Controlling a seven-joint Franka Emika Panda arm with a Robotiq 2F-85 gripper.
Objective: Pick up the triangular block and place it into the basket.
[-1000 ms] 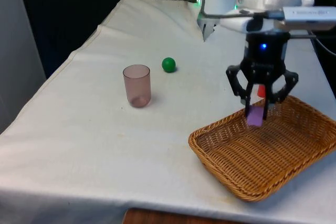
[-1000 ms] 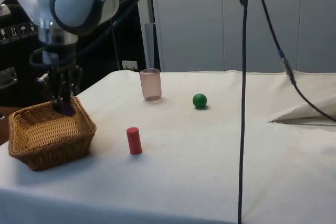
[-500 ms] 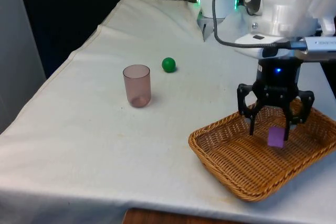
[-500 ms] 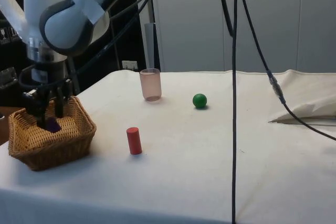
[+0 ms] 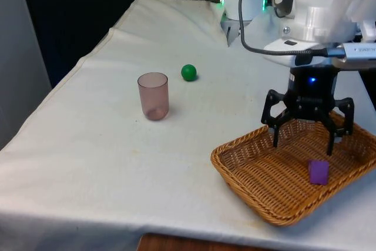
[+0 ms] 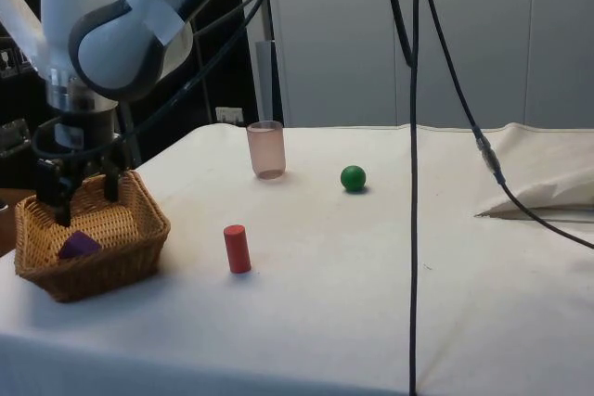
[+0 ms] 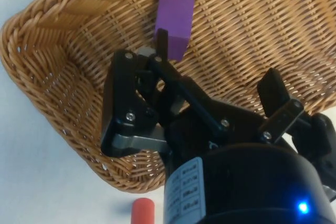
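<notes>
Purple block [image 5: 318, 171] now lies loose on the wicker basket [image 5: 247, 168] floor, at its near right in the front view; half a second ago it hung between the fingers. The pincer [image 5: 305, 136] stands above it, spread wide and empty, so the placing looks done. Its triangular shape is hard to confirm; the arm hides the red cylinder [image 6: 237, 249] from the front.
</notes>
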